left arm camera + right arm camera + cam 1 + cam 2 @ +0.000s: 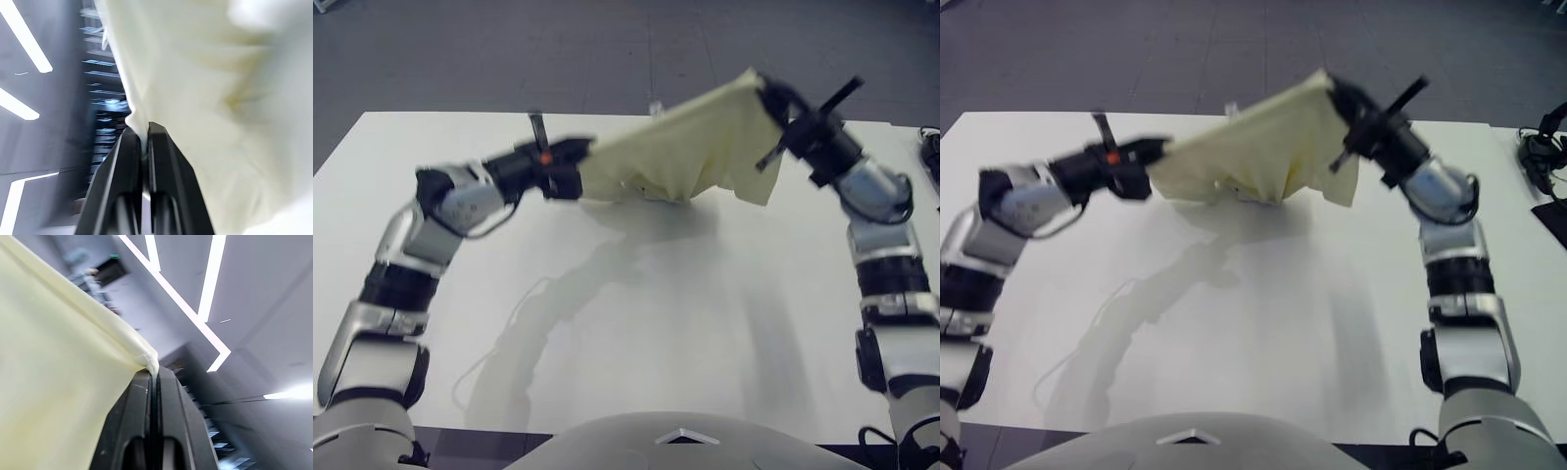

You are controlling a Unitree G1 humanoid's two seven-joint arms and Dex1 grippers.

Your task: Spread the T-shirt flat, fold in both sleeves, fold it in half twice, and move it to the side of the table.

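A pale yellow T-shirt (690, 147) hangs stretched between my two grippers above the far half of the white table (626, 323). Its lower folds droop and touch the tabletop near the middle back. My left gripper (585, 149) is shut on the shirt's left edge, well above the table; the pinched cloth (142, 125) shows between its fingers. My right gripper (766, 86) is shut on the shirt's right corner, held higher; the pinched hem (152, 363) shows at its fingertips.
Dark cables and a black object (1540, 157) lie at the table's right edge. The near half of the white table is bare. Dark floor lies beyond the table's far edge.
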